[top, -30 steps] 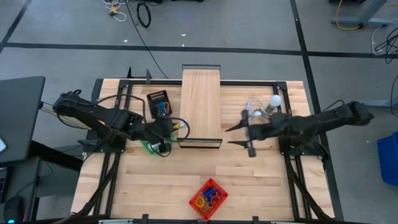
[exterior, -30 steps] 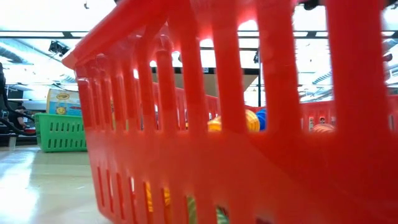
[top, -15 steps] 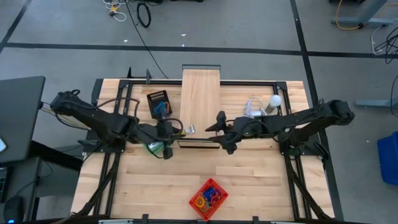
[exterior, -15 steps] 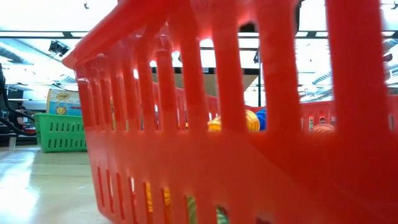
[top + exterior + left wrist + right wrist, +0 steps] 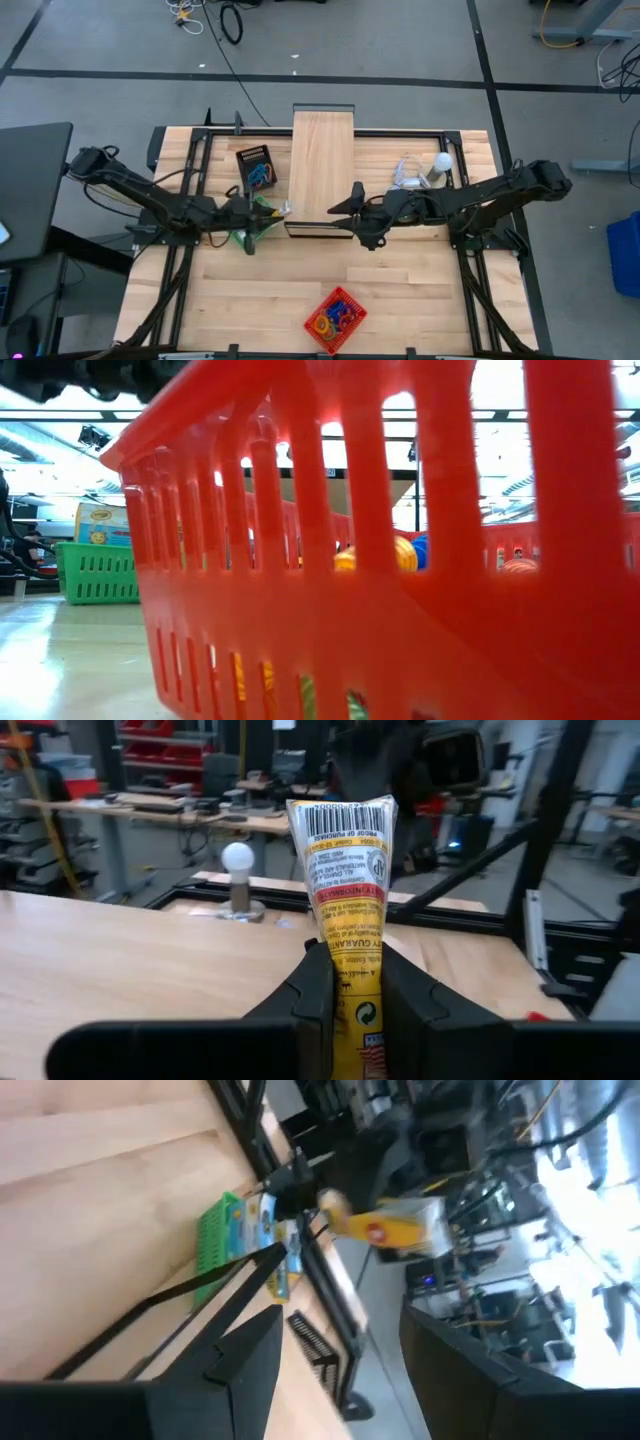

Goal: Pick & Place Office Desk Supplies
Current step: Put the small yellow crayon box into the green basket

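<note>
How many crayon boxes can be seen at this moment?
2. One crayon box is pinched in the left hand; a second crayon box stands in the green basket. More may lie hidden in the baskets.

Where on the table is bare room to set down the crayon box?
Bare wood lies along the near edge on both sides of the red basket. It is crowded around the near end of the long wooden box, where the left gripper, shut on the crayon box, faces the open right gripper.
</note>
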